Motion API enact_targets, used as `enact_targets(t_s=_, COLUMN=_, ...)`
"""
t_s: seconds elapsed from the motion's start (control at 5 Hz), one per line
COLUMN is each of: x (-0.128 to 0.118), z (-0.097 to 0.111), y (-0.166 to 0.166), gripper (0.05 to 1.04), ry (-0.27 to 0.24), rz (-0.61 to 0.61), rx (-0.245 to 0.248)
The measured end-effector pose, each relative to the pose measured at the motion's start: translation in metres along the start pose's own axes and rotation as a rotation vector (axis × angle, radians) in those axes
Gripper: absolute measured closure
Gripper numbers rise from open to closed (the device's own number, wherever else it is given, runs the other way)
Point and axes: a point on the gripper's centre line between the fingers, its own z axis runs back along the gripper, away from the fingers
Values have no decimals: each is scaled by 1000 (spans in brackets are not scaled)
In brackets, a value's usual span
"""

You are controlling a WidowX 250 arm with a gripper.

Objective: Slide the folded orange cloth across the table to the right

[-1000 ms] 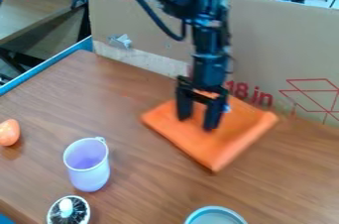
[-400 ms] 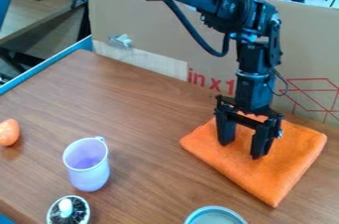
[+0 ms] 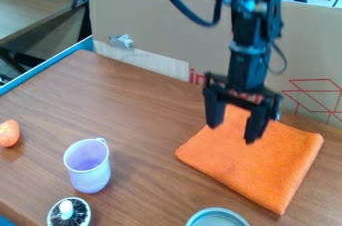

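The black gripper [image 3: 230, 132] hangs over the back left part of a folded orange cloth [image 3: 260, 165], its two fingers spread apart with nothing between them. It appears to be raised above the cloth. The cloth lies flat on the right side of the brown wooden table [image 3: 147, 125], one corner pointing toward the front edge. Part of its back side is hidden behind the gripper.
A lilac cup [image 3: 89, 170] stands at the front left, with a round brush-like item [image 3: 69, 213] below it. An orange egg-like object [image 3: 9, 133] sits at the left edge, a grey-blue round dish [image 3: 217, 217] at the front. Cardboard [image 3: 153, 25] stands along the back.
The gripper moved right with the cloth shifting the same way, then rose and drifted slightly left. The cloth slid slightly left and forward at the end.
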Motion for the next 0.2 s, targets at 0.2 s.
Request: enact_targets(t_s=0.2, x=-13, z=19, y=-4, gripper=83, ry=-21, rz=-1, rx=22)
